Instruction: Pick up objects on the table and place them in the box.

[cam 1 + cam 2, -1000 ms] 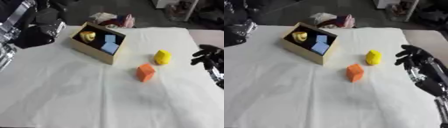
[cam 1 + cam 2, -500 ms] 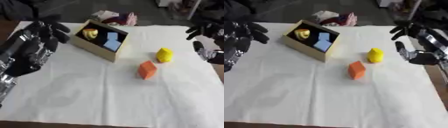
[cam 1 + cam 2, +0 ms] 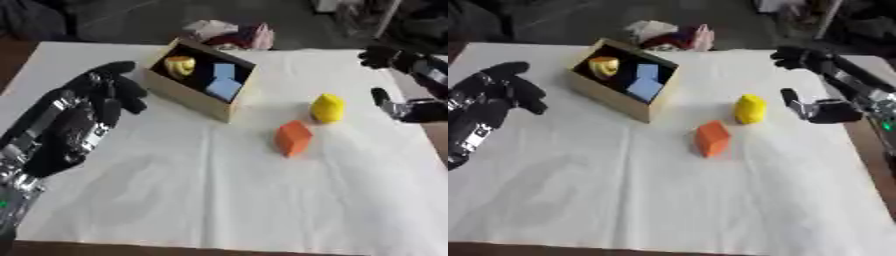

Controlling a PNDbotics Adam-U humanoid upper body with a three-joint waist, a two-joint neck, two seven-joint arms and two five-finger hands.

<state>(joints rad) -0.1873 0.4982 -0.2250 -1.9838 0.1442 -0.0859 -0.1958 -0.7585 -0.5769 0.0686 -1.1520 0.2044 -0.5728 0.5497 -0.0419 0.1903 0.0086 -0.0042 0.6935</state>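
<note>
Nearest on the left, the left hand (image 3: pixel 74 122) hangs over the white cloth (image 3: pixel 219 200), fingers relaxed and spread, holding nothing. At mid-table the orange block (image 3: pixel 711 138) and, just beyond it, the yellow piece (image 3: pixel 750 108) lie apart from each other, both right of the box (image 3: pixel 203 80). The right hand (image 3: pixel 824 95), wide and empty, is close beside the yellow piece, so that looks the sensible first pick: come down over it, close around its sides, lift clear of the box wall, then release among the blue and yellow pieces inside.
</note>
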